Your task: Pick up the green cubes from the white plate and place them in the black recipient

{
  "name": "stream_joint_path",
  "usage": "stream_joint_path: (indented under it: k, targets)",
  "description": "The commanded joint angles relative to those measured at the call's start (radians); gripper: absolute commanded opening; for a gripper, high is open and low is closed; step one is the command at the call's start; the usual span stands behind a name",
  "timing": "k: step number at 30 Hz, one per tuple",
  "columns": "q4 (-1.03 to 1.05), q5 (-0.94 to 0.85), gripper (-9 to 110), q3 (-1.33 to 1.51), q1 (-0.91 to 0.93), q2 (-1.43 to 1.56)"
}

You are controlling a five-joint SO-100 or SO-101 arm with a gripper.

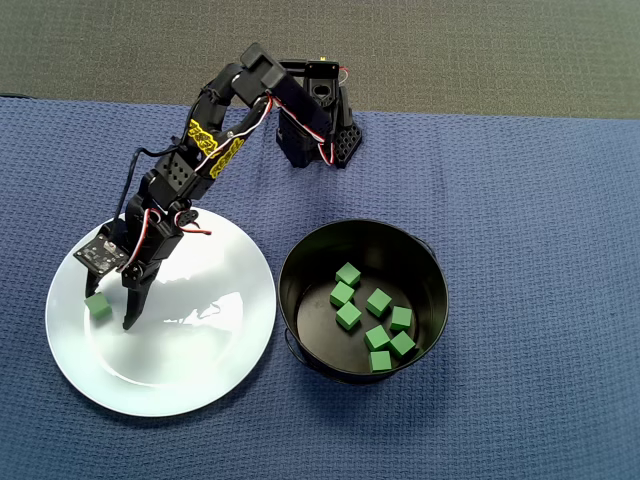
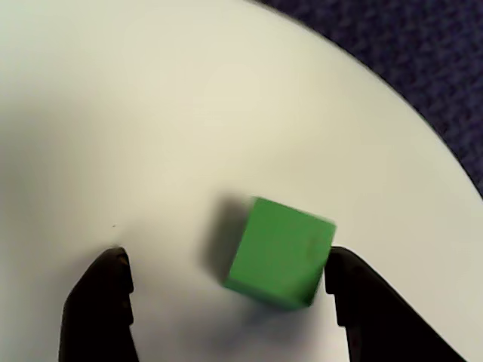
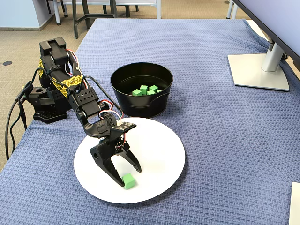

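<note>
1. In the overhead view, the white plate lies at the left on the blue woven cloth that covers the surface.
2. One green cube sits on the plate near its left rim.
3. The claw points down at the plate with its jaws spread apart and holds nothing. In the wrist view the green cube rests on the plate between the two black fingertips, touching or nearly touching the right one and well clear of the left one.
4. In the fixed view the claw stands over the plate's near part, with the cube right at the tip of the left finger.
5. The black arm with yellow markings reaches from its base at the top of the overhead view down to the plate.
6. Just to the right of the plate stands the black recipient, its rim close to the plate's edge.
7. Eight green cubes lie loosely on its floor, mostly toward the right half.
8. At the far right of the fixed view a monitor stand rests on the cloth.
</note>
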Motion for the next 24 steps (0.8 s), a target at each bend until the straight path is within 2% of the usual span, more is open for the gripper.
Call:
stream_joint_path:
  k: [1, 9, 14, 20, 24]
  targets:
    - [-0.014, -0.008, 26, -0.058, 0.003, 0.008]
    - [-0.011, -0.005, 24, -0.052, 0.005, 0.012]
    - [-0.011, -0.003, 13, -0.051, 0.002, 0.006]
    - [-0.012, 0.0, 9, -0.075, 0.003, -0.02]
    - [-0.017, 0.011, 0, -0.107, 0.003, -0.044]
